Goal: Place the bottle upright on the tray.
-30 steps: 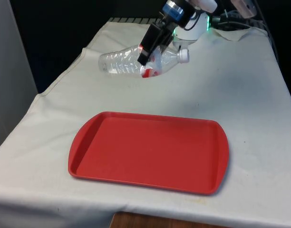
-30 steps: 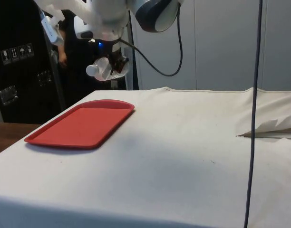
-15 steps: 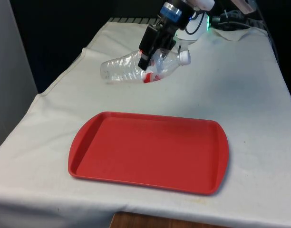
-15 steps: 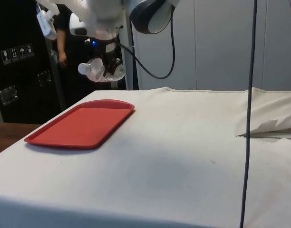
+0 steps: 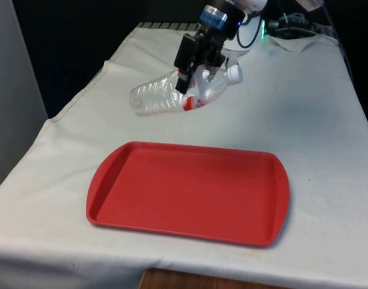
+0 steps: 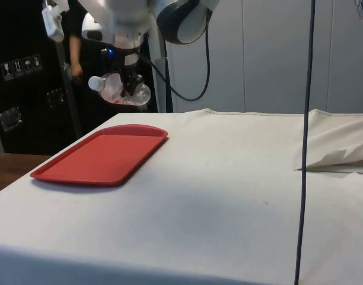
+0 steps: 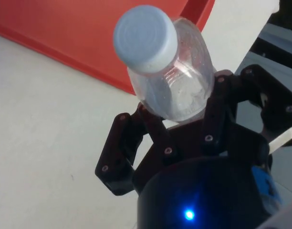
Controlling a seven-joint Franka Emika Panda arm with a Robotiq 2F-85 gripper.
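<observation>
A clear plastic bottle (image 5: 163,94) with a white cap and a red-and-white label hangs in the air, lying nearly flat with the cap end tipped slightly up. My gripper (image 5: 185,81) is shut on the bottle's upper body, below the neck. From the side, the bottle (image 6: 117,90) hovers above the far end of the red tray (image 6: 101,155), held by the gripper (image 6: 129,90). In the wrist view the black fingers (image 7: 217,114) clamp the bottle (image 7: 177,90) on both sides, its cap pointing at the camera. The red tray (image 5: 190,191) lies flat on the cloth nearer the camera.
A person (image 6: 75,56) stands in the dark behind the arm in the side view. Cables (image 5: 286,27) lie on the cloth by the robot's base. A thin dark cable (image 6: 306,148) hangs down in the side view. White cloth surrounds the tray.
The gripper has carried the bottle a little toward the tray. The cap end has tipped up slightly.
</observation>
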